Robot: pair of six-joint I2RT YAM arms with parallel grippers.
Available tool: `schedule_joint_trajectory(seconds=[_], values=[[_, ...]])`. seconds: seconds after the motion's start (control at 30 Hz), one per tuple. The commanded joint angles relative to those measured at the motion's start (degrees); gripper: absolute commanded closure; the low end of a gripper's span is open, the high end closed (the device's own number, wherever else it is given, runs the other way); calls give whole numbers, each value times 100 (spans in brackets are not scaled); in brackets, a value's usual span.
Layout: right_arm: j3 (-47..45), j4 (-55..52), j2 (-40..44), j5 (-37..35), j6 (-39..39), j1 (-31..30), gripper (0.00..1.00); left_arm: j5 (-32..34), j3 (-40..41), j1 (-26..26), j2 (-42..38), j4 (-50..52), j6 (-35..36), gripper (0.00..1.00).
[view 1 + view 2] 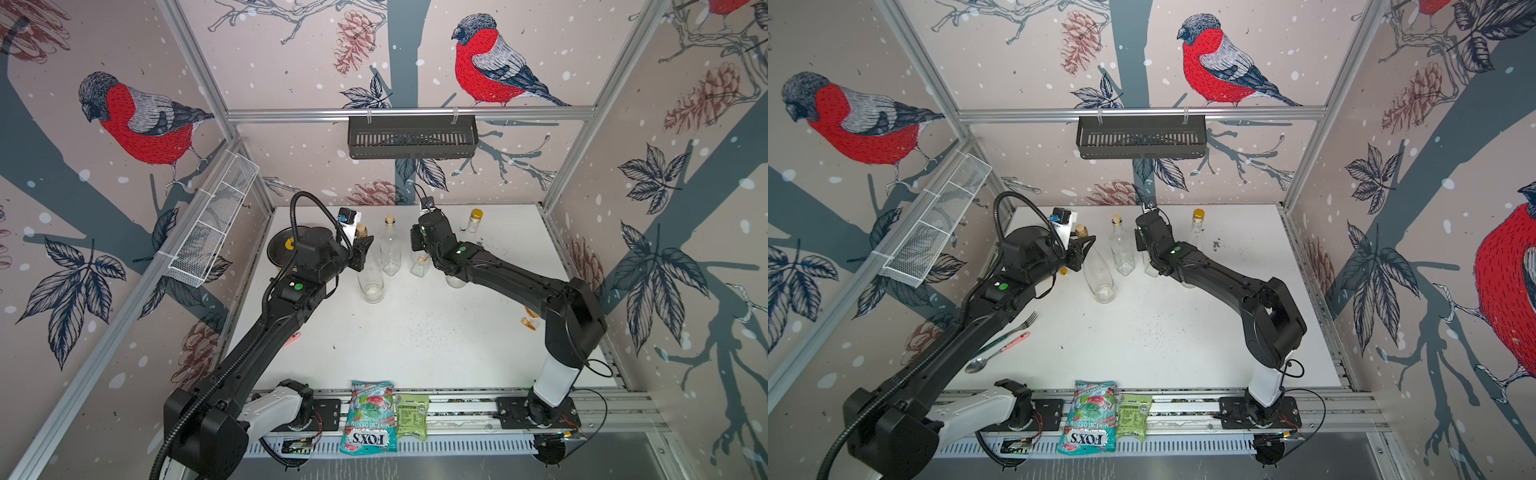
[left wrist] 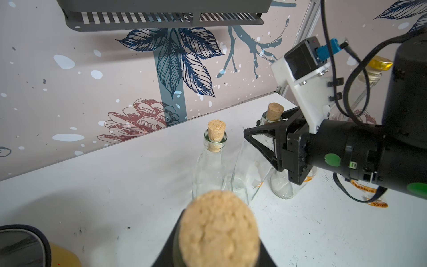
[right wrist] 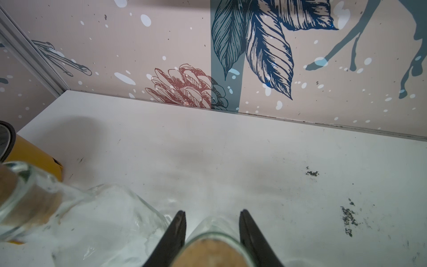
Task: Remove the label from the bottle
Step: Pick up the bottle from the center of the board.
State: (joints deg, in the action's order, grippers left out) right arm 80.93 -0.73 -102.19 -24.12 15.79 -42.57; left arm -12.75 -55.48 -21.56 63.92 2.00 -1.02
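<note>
**Our right claw (image 3: 211, 211) astride the labelled bottle (image 1: 419, 269)**

It straddles the corked neck; we cannot tell if it grips. The bottle runs down from it to the table (image 1: 415, 332), with the orange label (image 1: 422, 259) just below. Our left claw (image 1: 365, 243) is clamped on a neighbouring bottle (image 1: 371, 278).

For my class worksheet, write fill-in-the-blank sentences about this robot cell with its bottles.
The left pincer is shut on the neck of a clear glass bottle stoppered with ___. The teal plastic sweet bag is printed with the brand ___. Beside the green-handled fork lies a pink-handled metal ___.
Missing words: cork; FOX'S; spoon.
</note>
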Motion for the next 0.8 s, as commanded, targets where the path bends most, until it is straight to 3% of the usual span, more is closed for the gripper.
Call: schedule_joint_trajectory(seconds=[0.0, 0.23, 0.77], values=[[29, 161, 74, -121, -206, -41, 65, -370, -38, -6, -73, -429, 109, 85], [-182, 165, 434, -281, -386, -281, 67, -745, -110, -62, -98, -473, 207, 85], [-1530, -349, 2445, -401, -354, -954, 70, -465, -581, -755, 451, -689, 620, 87]])
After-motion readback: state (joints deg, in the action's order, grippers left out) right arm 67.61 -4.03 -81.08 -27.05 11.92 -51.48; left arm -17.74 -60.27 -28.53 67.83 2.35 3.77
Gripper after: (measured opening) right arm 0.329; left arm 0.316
